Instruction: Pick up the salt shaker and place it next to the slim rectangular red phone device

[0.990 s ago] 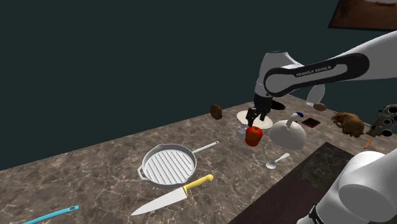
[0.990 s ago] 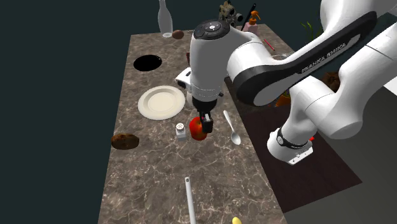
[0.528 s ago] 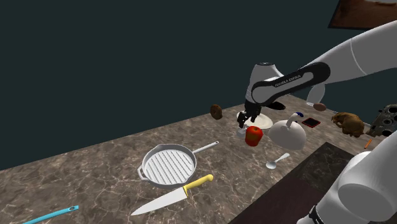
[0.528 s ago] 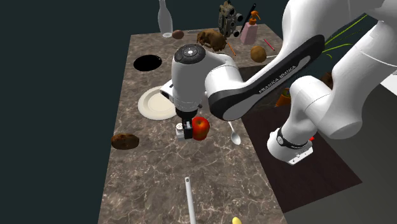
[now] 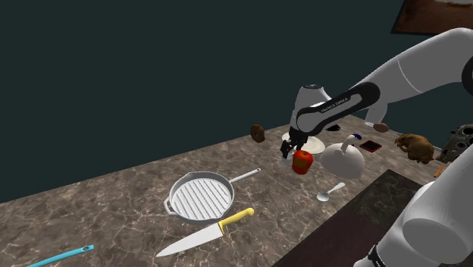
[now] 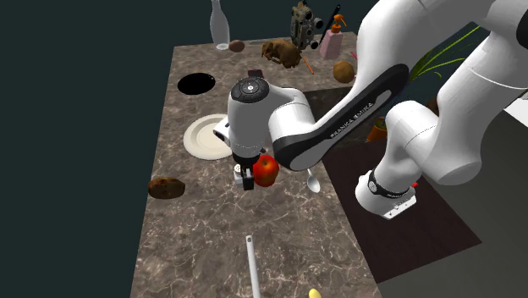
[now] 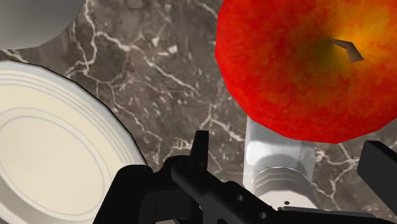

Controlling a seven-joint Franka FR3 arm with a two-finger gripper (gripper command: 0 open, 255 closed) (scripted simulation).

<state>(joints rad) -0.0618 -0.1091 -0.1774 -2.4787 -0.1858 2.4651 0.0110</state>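
Note:
The salt shaker (image 7: 280, 167), a small pale cylinder with a ribbed cap, stands on the marble counter between my open gripper's (image 7: 289, 159) black fingers (image 7: 201, 147), which do not touch it. A red apple (image 7: 305, 63) sits close beside it. In the second exterior view the gripper (image 6: 246, 178) hangs low over the shaker (image 6: 239, 170), beside the apple (image 6: 266, 170). In the shoulder view the gripper (image 5: 286, 149) is left of the apple (image 5: 302, 161). The red phone (image 5: 371, 144) lies flat beyond the white kettle (image 5: 343, 158).
A cream plate (image 6: 208, 137) lies just behind the shaker. A spoon (image 5: 330, 191), a grill pan (image 5: 199, 196) and a yellow-handled knife (image 5: 203, 232) lie nearer the front. A brown lump (image 6: 166, 187) sits by the counter's edge. More objects crowd the far end.
The gripper has moved from above the apple toward the shoulder view's left and sunk down around the salt shaker. Its fingers have stayed apart.

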